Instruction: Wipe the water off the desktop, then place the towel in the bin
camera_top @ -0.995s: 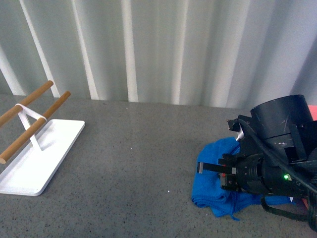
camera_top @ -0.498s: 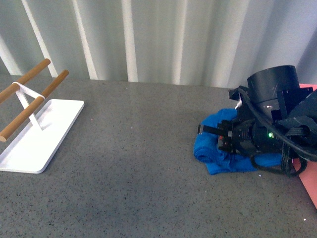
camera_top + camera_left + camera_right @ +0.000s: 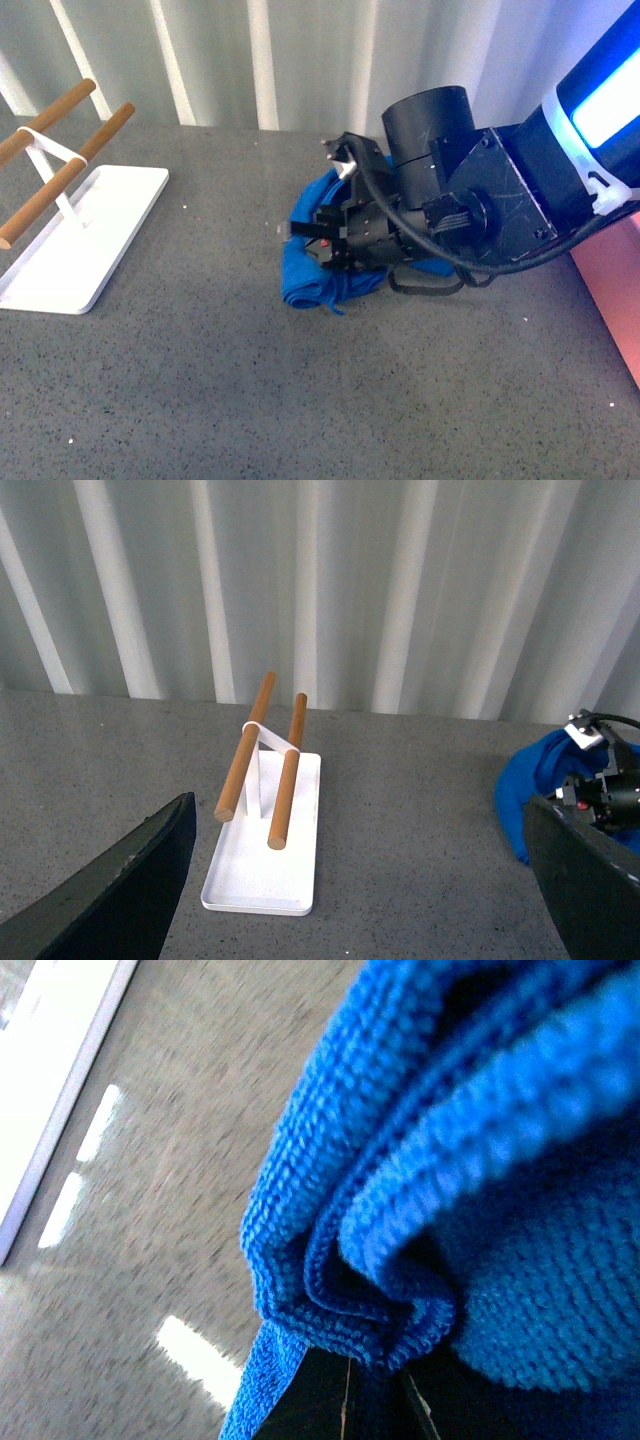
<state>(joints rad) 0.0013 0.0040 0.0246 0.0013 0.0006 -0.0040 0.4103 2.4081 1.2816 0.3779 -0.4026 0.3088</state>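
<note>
Wide open ground on the surface [image 3: 200,380] here. It is bare grey from the tray [image 3: 110,235] on the left across to the towel [image 3: 300,270] in the middle, and bare again all along the near side. At the back, the surface ends against a pale ribbed wall [image 3: 300,50], and the towel sits close to that edge. The tray lies near the left edge, well apart from the towel.

The right pincer [image 3: 312,242] is low on the towel with the bulky black arm [image 3: 480,200] behind it. In its wrist view a bunched blue fold is nipped between the dark fingers [image 3: 320,1405], so it is clamped on the cloth. The towel's lower edge touches the surface.

The left pincer [image 3: 359,805] hangs above the surface, its two dark fingers [image 3: 130,880] spread wide with nothing between them.

Now the containers. The bin [image 3: 612,290] shows only as a pink sliver at the right edge, past the right arm, and its inside cannot be seen. The tray carries a white stand with wooden rods [image 3: 70,160] lying across it, raised off the tray floor.

The count is one towel, one bin, one tray, two rods and two pincers.
</note>
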